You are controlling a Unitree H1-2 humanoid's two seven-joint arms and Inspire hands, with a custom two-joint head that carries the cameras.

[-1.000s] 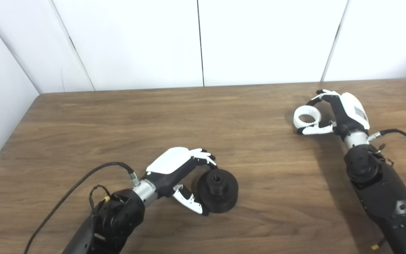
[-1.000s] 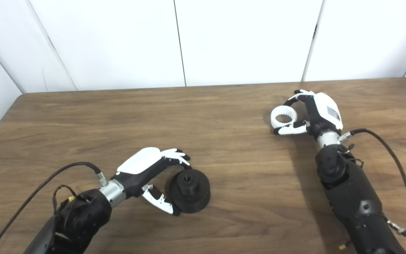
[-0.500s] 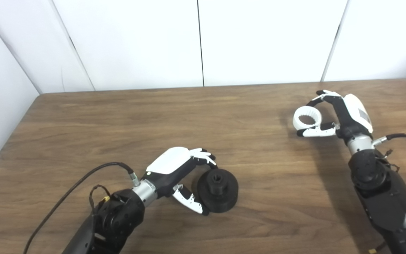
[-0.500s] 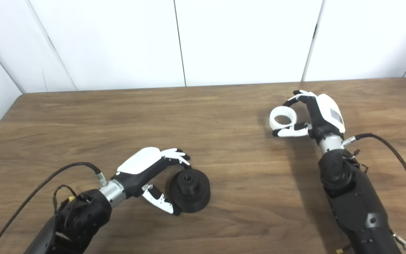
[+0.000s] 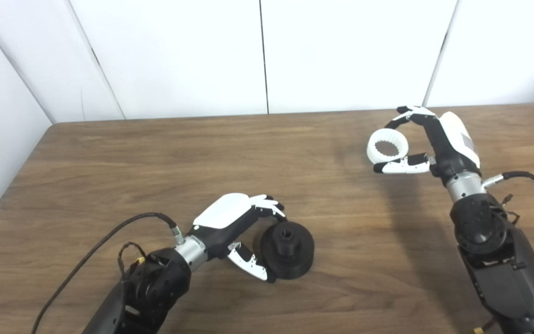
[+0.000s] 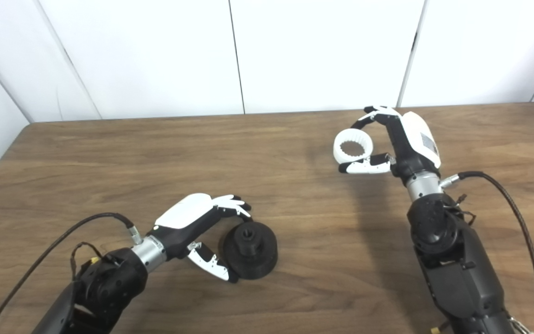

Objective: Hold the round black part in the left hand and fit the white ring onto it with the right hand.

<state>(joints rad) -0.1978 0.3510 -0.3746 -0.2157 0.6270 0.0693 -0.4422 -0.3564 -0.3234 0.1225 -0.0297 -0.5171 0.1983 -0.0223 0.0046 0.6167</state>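
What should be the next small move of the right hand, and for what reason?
Probably carry the white ring left and toward the robot, to a spot above the black part. The right hand holds the ring off the table, far from the part. The left hand cups the part's side; its raised hub faces up, uncovered.

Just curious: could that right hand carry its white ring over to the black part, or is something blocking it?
Probably yes: only bare table lies between the right hand with the white ring and the black part.
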